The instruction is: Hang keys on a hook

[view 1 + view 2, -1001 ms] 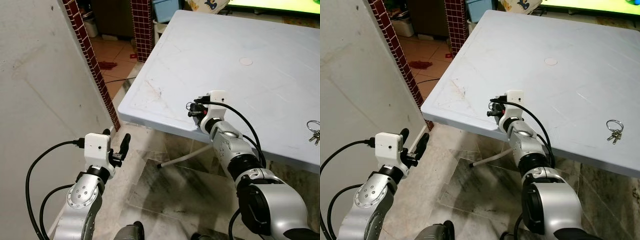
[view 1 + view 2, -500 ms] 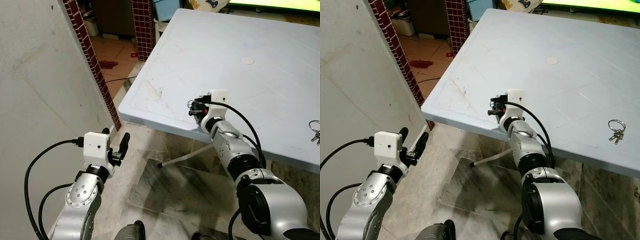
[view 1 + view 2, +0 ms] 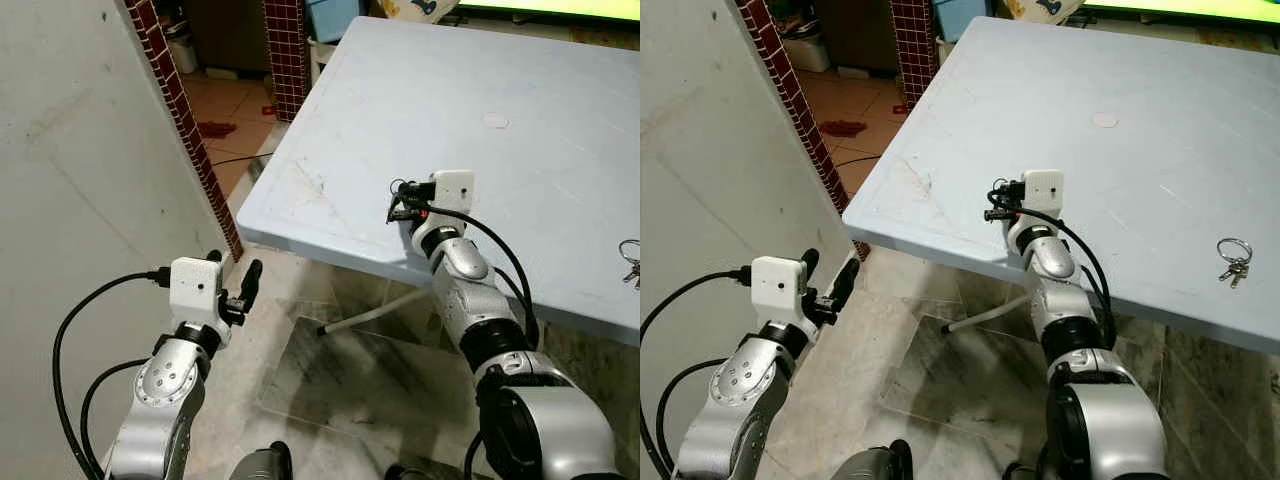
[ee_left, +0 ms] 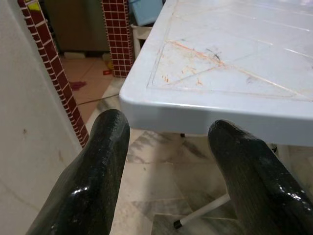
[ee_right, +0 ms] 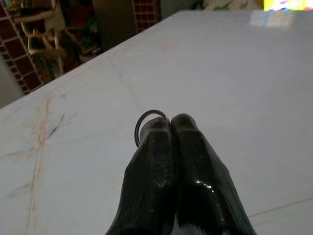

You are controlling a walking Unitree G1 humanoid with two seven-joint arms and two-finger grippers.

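Right wrist view is showing the right gripper with its two black fingers pressed together, pinching a thin metal ring that is sticking up past the fingertips. The gripper is hovering just above the pale blue table, near the table's front edge, and the arm is reaching up from below that edge. A bunch of keys on its own ring is lying flat on the table, well apart from the gripper, towards the robot's right. The left gripper is held beside the grey wall, near the table's corner and just above the height of its top; its fingers are standing apart, holding nothing, and are pointing at the table's edge.
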